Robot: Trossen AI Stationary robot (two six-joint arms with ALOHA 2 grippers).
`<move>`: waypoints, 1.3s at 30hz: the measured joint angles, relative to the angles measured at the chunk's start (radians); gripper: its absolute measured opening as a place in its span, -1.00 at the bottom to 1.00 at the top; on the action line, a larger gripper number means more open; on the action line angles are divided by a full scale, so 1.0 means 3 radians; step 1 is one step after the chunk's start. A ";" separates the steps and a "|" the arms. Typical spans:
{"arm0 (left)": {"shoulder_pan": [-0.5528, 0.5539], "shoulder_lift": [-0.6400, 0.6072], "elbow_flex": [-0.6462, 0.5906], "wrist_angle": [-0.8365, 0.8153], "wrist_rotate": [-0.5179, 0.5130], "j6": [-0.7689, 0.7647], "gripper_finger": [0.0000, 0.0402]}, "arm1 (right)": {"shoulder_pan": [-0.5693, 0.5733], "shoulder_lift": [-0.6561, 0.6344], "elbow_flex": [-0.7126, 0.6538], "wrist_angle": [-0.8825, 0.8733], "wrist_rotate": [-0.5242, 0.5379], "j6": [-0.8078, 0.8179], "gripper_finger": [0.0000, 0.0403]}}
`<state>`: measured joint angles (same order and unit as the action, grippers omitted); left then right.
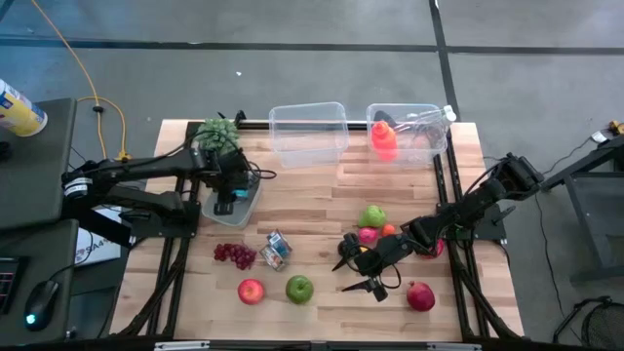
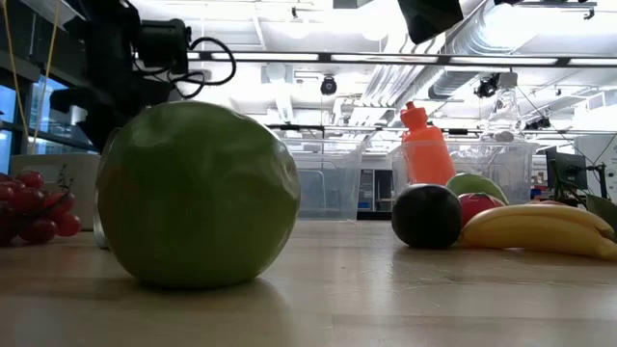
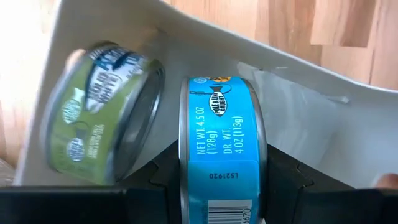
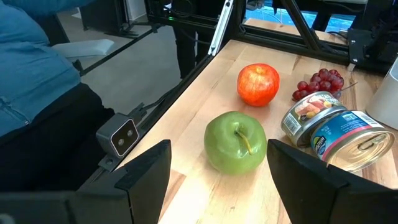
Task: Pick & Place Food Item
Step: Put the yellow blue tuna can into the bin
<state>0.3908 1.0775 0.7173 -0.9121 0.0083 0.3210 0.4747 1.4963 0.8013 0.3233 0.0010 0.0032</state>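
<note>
On the left half of the tabletop (image 1: 322,195), the left end effector (image 1: 227,198) hangs over a pale tray (image 1: 246,210) that sits on the wood. In the left wrist view its fingers (image 3: 155,174) are clamped on a blue-labelled can (image 3: 221,149) standing on its edge, and a green-labelled can (image 3: 102,112) lies tipped just beside it inside the tray. A leafy green plant (image 1: 216,132) sits at the far left corner. Nearer the front edge, red grapes (image 1: 234,255) lie beside two more cans (image 1: 276,250), and a red apple (image 1: 251,291) and a green apple (image 1: 299,288) rest close to the near edge. Two clear plastic bins stand along the far edge: the left bin (image 1: 308,132) and the right bin (image 1: 409,132), the latter holding an orange bottle (image 1: 383,139). Right of centre, a green pear (image 1: 373,216) and a pinkish fruit (image 1: 368,235) lie together. The right end effector (image 1: 366,271) hovers well above the table just near of them, its fingers (image 4: 146,168) standing apart with nothing between; its wrist view looks toward the front green apple (image 4: 236,142). A dark red pomegranate (image 1: 420,295) rests to its right near the front.
</note>
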 joint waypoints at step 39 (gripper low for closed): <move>0.0000 0.0003 -0.0248 0.0278 -0.0393 0.0050 0.13 | 0.0000 0.0000 0.0000 -0.0020 0.0000 -0.0001 0.26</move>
<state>0.3908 1.0782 0.6430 -0.8288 -0.1094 0.3359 0.4747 1.4963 0.8013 0.3173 0.0011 0.0029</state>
